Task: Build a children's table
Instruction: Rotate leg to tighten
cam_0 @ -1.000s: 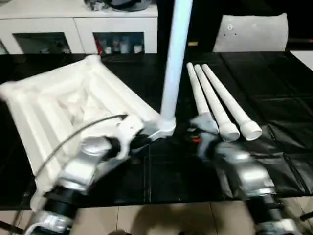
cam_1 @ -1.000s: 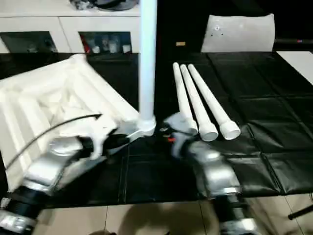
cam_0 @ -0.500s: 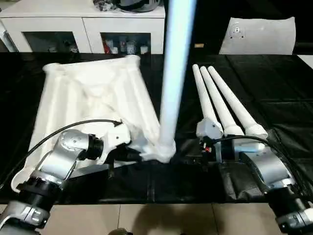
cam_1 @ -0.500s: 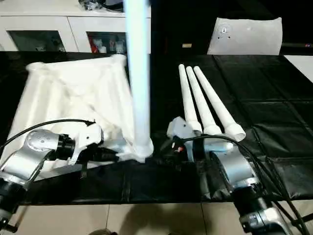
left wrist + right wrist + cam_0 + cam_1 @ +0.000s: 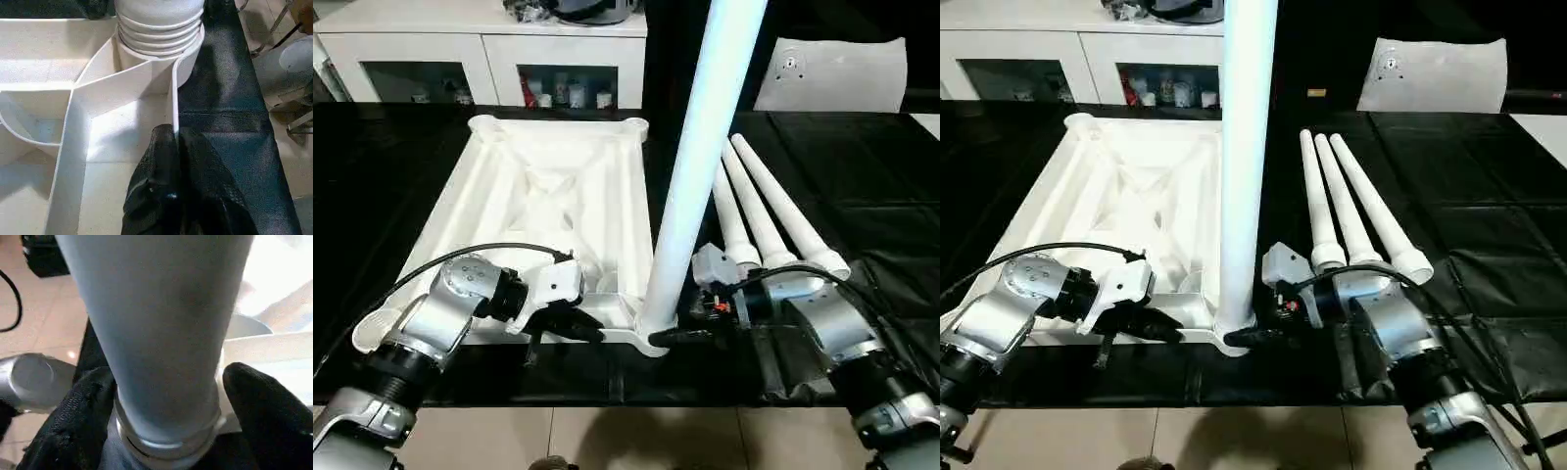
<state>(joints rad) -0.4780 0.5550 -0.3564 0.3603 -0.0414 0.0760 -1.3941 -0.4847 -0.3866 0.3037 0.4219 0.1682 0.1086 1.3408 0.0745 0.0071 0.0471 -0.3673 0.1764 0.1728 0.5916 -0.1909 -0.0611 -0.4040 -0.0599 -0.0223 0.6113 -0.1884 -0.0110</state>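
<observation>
One leg [image 5: 700,166] now stands in the tabletop [image 5: 543,191] corner socket, and the tabletop has swung round square since a moment ago. Left gripper [image 5: 171,142] is pressed together on the rim just beside that socket, while right gripper [image 5: 166,396] has its fingers spread either side of the leg's base, closing in. Three spare legs [image 5: 1356,211] lie just beyond the right gripper, so most of the build is left.

We are looking down at a work surface covered in a black quilted mat [image 5: 862,147], its stitched seams catching a dull sheen. Beyond its far edge a low white cabinet [image 5: 480,49] is standing, and small bottles and jars [image 5: 563,95] are showing behind its glass doors, too small to tell apart. Dark objects are lying on the cabinet top [image 5: 578,8]. A flat white sheet [image 5: 832,73] is leaning upright to the right of it, against darkness. Beige floor tiles [image 5: 636,436] are showing below the near edge.
</observation>
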